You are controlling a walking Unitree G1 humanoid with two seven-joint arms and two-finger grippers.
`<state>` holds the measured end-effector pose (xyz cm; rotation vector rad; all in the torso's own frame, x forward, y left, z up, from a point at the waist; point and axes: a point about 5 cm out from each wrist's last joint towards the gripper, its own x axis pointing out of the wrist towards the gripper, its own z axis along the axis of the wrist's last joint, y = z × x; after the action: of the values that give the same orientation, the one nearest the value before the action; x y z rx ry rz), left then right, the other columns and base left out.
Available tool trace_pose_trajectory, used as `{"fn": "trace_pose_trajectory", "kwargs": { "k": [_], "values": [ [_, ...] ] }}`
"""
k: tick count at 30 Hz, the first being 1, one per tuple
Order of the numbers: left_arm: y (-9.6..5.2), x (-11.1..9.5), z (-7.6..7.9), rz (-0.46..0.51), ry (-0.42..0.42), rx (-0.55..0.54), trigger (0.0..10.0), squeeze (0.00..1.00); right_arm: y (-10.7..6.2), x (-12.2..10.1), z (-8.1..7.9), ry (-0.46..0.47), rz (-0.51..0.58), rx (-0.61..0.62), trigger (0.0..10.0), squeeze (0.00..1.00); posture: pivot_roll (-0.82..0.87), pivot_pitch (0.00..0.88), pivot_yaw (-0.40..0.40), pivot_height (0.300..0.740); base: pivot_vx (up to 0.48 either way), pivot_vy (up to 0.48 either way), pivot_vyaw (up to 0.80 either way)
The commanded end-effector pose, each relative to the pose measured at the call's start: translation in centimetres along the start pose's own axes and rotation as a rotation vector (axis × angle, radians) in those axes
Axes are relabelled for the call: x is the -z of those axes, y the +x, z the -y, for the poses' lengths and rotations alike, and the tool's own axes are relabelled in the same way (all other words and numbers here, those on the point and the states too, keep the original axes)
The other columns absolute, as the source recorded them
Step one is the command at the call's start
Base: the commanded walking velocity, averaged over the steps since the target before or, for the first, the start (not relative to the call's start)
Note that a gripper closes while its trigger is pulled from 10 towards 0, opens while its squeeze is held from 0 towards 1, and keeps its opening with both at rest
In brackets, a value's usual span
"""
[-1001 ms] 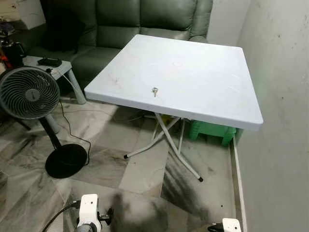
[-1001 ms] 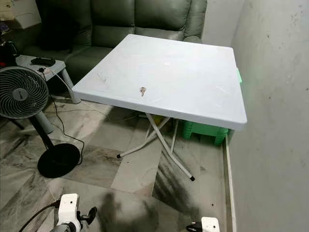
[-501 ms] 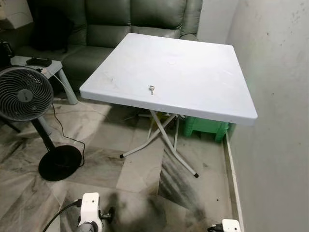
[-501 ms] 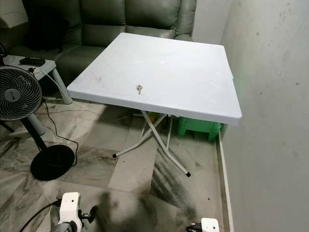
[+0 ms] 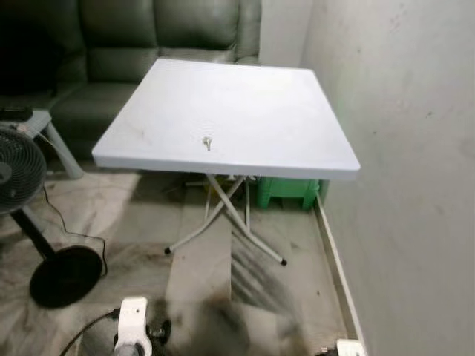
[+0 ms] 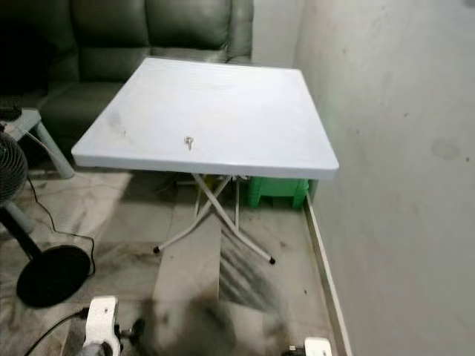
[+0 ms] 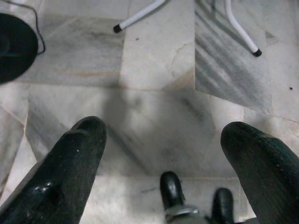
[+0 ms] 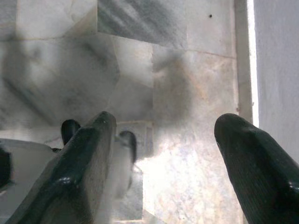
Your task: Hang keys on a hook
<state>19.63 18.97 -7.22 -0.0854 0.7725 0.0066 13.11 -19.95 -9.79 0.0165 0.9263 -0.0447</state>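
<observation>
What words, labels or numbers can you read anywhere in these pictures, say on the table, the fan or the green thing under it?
No text can be read anywhere.
White table: bare top, no print; the small key on it is too small to show any stamp.
Fan: cut off at the edge, no legible badge.
Green stool: no label visible.
Wall: marks and stains only, no signs.

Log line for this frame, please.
stage: approach | keys: on white table, near front edge | left pincer: open, over floor | right pincer: open, over floor | hook: unseen
</observation>
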Motion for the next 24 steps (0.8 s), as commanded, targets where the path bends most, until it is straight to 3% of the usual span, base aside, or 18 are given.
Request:
{"fn": "trace_pose_trajectory", "kwargs": {
  "k": [1, 24],
  "values": [
    [-0.25, 0.68, -0.29, -0.022, 0.004, -0.007, 10.0, 0.0, -0.01, 0.08, 0.01, 0.004, -0.006, 0.004, 10.0, 0.0, -0.03, 0.0, 0.008, 0.74, 0.0, 0.48, 0.0],
    [-0.26, 0.72, -0.29, -0.024, 0.001, -0.01, 10.0, 0.0, -0.01, 0.15, -0.14, 0.011, -0.008, 0.001, 10.0, 0.0, -0.02, 0.0, 0.006, 0.74, 0.0, 0.48, 0.0]
  ]
}}
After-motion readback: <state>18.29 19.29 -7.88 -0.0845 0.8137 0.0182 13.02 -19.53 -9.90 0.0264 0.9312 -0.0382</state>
